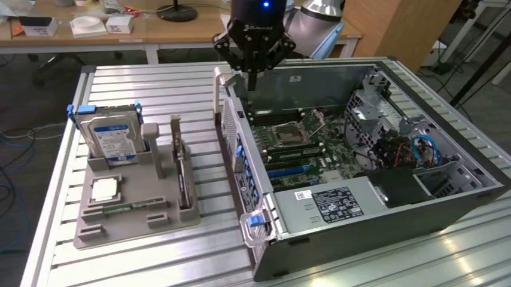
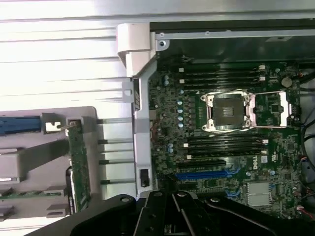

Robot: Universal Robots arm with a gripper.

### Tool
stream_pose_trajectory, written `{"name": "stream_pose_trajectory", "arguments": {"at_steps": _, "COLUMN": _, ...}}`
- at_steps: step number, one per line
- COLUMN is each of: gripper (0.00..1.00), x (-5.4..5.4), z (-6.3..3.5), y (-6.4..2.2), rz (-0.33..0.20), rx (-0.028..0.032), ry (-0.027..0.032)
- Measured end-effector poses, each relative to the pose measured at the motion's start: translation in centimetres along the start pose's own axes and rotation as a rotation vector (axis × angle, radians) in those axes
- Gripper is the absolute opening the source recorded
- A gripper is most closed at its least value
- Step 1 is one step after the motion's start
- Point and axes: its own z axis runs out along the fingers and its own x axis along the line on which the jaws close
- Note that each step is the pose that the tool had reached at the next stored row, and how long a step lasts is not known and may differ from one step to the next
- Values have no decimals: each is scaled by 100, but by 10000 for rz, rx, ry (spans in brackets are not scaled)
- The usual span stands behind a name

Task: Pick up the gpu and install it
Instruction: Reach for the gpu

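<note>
The gpu (image 1: 182, 173) stands on edge in a slot of the grey holder tray (image 1: 172, 218), a thin dark card seen edge-on; the wrist view shows its brownish-green edge (image 2: 78, 167). My gripper (image 1: 249, 81) hangs above the far rim of the open computer case (image 1: 383, 197), well apart from the gpu, with its fingers shut and nothing between them. Its black body (image 2: 172, 216) shows in the wrist view over the motherboard (image 2: 221, 147). A blue expansion slot (image 2: 202, 174) lies on that board near the case's rear wall.
The tray also carries a silver hard drive with a blue-white label (image 1: 112, 137), a processor chip (image 1: 104, 190) and a green memory stick (image 1: 128, 207). The case's hinged rear bracket (image 1: 236, 149) rises between tray and motherboard. A desk with boxes (image 1: 88, 27) stands behind.
</note>
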Motion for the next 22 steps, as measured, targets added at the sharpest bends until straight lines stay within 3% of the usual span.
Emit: {"name": "stream_pose_trajectory", "arguments": {"at_steps": 22, "gripper": 11, "x": 921, "z": 0, "y": -70, "rz": -1, "rx": 0, "ry": 0}}
